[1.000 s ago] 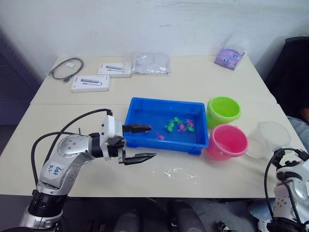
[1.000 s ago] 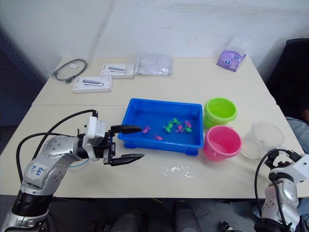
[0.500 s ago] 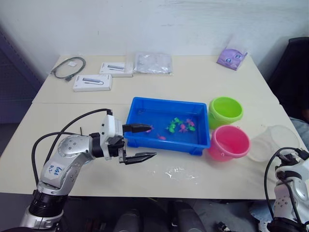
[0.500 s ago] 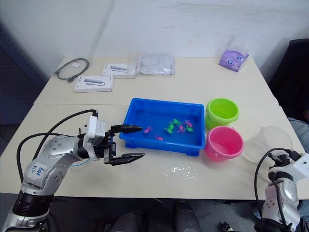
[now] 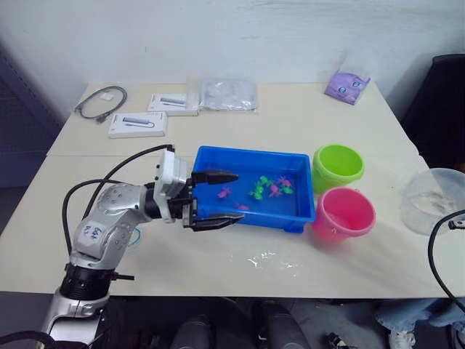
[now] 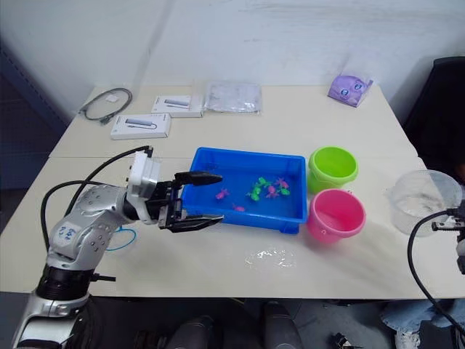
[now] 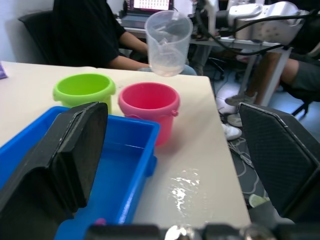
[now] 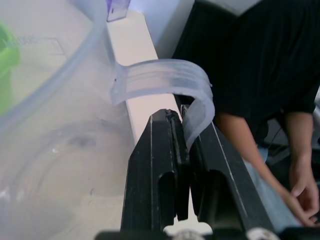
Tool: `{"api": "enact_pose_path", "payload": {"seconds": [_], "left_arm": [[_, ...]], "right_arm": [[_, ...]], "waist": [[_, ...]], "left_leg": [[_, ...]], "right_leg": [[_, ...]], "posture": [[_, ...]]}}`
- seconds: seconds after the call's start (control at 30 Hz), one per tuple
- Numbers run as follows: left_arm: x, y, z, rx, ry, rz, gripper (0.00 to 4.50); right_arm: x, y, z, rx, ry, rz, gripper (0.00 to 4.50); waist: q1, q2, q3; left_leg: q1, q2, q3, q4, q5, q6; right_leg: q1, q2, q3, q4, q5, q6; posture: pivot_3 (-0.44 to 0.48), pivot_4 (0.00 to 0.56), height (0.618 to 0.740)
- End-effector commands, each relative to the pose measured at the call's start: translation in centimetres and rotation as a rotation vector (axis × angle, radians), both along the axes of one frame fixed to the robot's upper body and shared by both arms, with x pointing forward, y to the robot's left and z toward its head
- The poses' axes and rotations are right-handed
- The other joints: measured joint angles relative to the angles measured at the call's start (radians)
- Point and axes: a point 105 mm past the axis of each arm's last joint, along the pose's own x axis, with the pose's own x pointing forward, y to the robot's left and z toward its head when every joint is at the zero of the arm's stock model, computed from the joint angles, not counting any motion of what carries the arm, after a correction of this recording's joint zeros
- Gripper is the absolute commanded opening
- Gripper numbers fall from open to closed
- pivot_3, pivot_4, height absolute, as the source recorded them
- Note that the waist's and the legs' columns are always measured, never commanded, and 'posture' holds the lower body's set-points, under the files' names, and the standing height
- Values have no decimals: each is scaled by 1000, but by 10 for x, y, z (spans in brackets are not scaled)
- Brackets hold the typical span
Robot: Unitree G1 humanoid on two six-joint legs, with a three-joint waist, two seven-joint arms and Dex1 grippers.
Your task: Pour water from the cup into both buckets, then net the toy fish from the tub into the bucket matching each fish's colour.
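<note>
Right gripper (image 8: pixel 184 125) lifts the clear cup (image 5: pixel 434 199) by its handle.
Its fingers are pinched shut on the handle, the cup raised off the table beyond the pink bucket (image 5: pixel 343 213) and green bucket (image 5: pixel 337 166). Farther off, the left gripper (image 5: pixel 218 200) gapes wide and empty at the blue tub's (image 5: pixel 251 217) near corner; toy fish (image 5: pixel 266 190) float inside.
</note>
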Motion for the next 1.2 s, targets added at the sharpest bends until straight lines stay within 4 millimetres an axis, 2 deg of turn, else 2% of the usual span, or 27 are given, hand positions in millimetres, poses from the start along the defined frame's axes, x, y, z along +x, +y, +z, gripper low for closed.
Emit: {"api": "enact_pose_path", "payload": {"seconds": [0.03,0.23,0.57,0.87,1.2], "left_arm": [[0,-5,1,-13,-29,-17,4500],[-1,-19,-4,-18,-37,-49,4500],[2,-26,-7,-14,-66,-47,4500],[0,-28,-9,-12,-78,-42,4500],[0,-32,-7,-28,-91,-36,4500]], "right_arm": [[-3,4,33,-127,-42,-11,55],[2,17,38,-292,17,20,55],[19,40,36,-442,58,88,55],[27,45,38,-573,34,97,55],[31,44,29,-673,40,94,55]], "waist": [[1,0,0],[9,-2,1],[25,-2,1],[25,-2,1],[25,-2,1]], "left_leg": [[-1,0,0,0,0,0],[-5,0,-1,4,1,0],[-5,0,-2,8,0,0],[-7,0,-2,11,0,2],[-7,0,-2,11,0,2]], "right_leg": [[0,0,0,0,0,0],[-2,-1,-1,-1,1,1],[-2,-1,-2,-1,1,2],[-5,-1,-2,0,1,3],[-4,-1,-2,0,1,3]], "posture": [[0,150,740],[0,150,740],[0,150,740],[0,150,740],[0,150,740]]}}
